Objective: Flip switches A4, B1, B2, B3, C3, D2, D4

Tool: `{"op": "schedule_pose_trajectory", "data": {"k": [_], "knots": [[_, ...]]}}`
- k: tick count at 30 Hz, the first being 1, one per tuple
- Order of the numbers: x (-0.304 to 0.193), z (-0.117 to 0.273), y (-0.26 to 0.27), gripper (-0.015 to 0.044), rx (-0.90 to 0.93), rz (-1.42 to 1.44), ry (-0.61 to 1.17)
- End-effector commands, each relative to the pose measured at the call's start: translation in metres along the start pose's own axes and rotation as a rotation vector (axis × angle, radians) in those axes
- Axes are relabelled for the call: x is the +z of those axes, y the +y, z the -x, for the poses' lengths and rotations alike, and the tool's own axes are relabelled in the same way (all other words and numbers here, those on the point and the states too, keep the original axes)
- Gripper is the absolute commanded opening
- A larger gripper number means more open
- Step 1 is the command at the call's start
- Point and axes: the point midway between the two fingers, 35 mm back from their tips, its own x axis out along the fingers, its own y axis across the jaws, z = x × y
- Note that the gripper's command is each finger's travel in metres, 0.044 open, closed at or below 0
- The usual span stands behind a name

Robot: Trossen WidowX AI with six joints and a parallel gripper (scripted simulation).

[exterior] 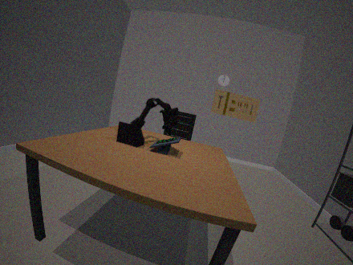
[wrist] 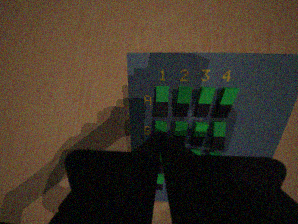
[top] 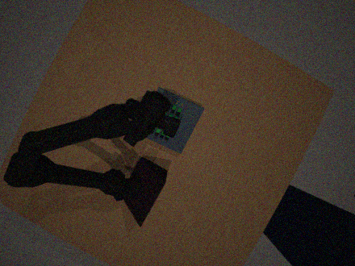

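Observation:
The blue-grey panel (top: 190, 121) (exterior: 160, 146) (wrist: 260, 105) stands tilted on the table. In the wrist view the printed numbers 1 to 4 and row letters A and B show. The row A switches, A1 (wrist: 162, 95), A2 (wrist: 184, 95), A3 (wrist: 206, 95) and A4 (wrist: 229, 96), show green at their far ends. Row B shows B1 (wrist: 160, 125), B2 (wrist: 181, 128), B3 (wrist: 201, 128) and B4 (wrist: 219, 129). My gripper (wrist: 160, 135) is shut and empty, its tips in front of the panel near B1 and B2. Whether they touch is unclear. The fingers hide most of rows C and D.
The wooden table (top: 242, 121) (exterior: 160, 177) bears the panel and the dark arm base (top: 147, 189) (exterior: 130, 134). The arm's shadow falls on the table and panel. A dark drawer cabinet stands behind the table, and a pegboard (exterior: 241, 106) hangs on the wall.

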Motion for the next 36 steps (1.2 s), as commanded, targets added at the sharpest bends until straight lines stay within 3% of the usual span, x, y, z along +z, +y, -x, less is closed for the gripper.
{"op": "schedule_pose_trajectory", "data": {"k": [1,36], "knots": [[-0.001,-0.004,-0.001,0.0,-0.004,-0.007,0.003],[-0.001,-0.018,-0.001,0.0,-0.004,-0.006,0.003]]}}
